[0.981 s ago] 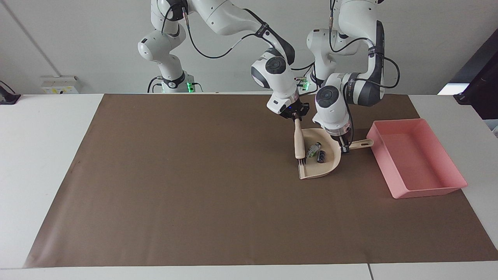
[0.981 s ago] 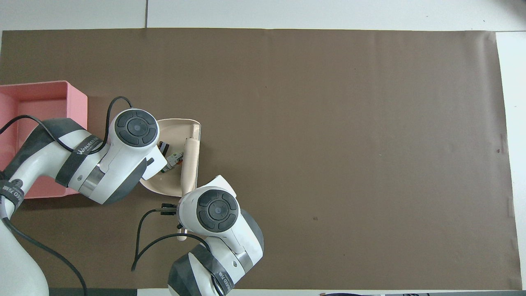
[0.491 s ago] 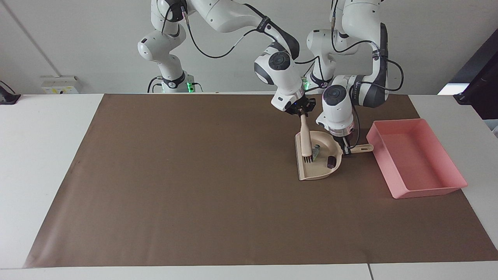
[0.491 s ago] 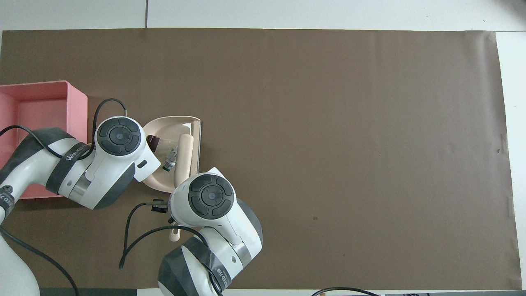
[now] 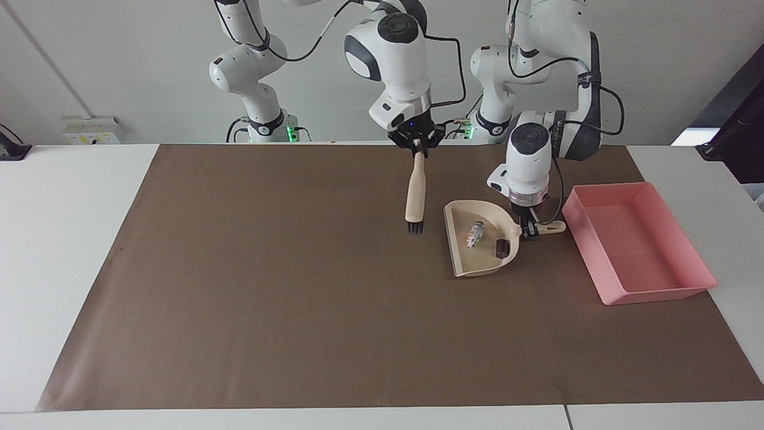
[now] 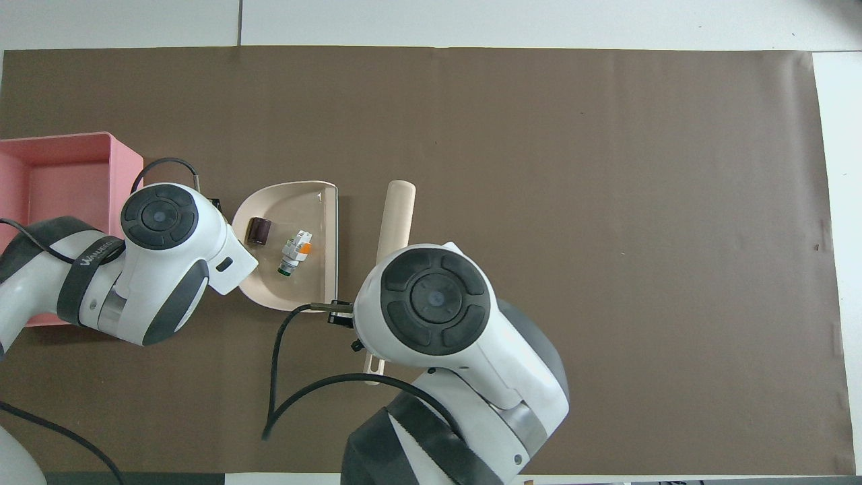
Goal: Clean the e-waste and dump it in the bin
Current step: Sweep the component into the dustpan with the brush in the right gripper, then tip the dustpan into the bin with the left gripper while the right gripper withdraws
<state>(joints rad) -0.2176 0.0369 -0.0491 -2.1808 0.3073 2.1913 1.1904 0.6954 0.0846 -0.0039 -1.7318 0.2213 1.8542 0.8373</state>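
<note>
We had both scraps of e-waste lying in the dustpan, its handle pinched by our left gripper, while our right gripper gripped the raised brush, and only tipping them into the bin beside it remained.

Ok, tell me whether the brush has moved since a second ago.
Yes. The brush, held by the right gripper, has lifted out of the dustpan and now hangs over the brown mat, toward the right arm's end.
</note>
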